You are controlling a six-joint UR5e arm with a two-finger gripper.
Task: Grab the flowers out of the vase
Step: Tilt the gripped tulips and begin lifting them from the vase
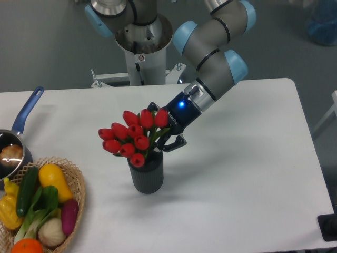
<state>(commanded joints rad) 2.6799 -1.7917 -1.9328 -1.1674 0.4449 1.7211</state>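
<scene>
**Pincer at the tulips, bunch sitting in the vase**

Only one view, the fixed camera looking down on the white counter. The arm reaches in from the back, grey tube links with pale blue joint caps, folding at the elbow and slanting down and to the left toward the middle of the counter. A small blue light glows on the wrist. At its end the black pincer is tucked in right behind the flowers, just above the vase rim. One dark finger curls out on the right of the stems; the other is hidden behind the blooms. It looks pressed in on the green stems, but whether it truly pinches them I cannot tell, the petals cover the contact.

The flowers: a tight cluster of glossy red closed tulip heads, smooth and egg-shaped, leaning left, with green leaves showing below. Their lower ends drop into the vase, a dark cylinder with fine vertical ribbing, standing upright near the counter's centre.

Far left, a woven wicker basket holds vegetables, matte and waxy in yellow, green, purple and orange. Behind it, at the counter edge, a shiny metal saucepan with a blue handle.
</scene>
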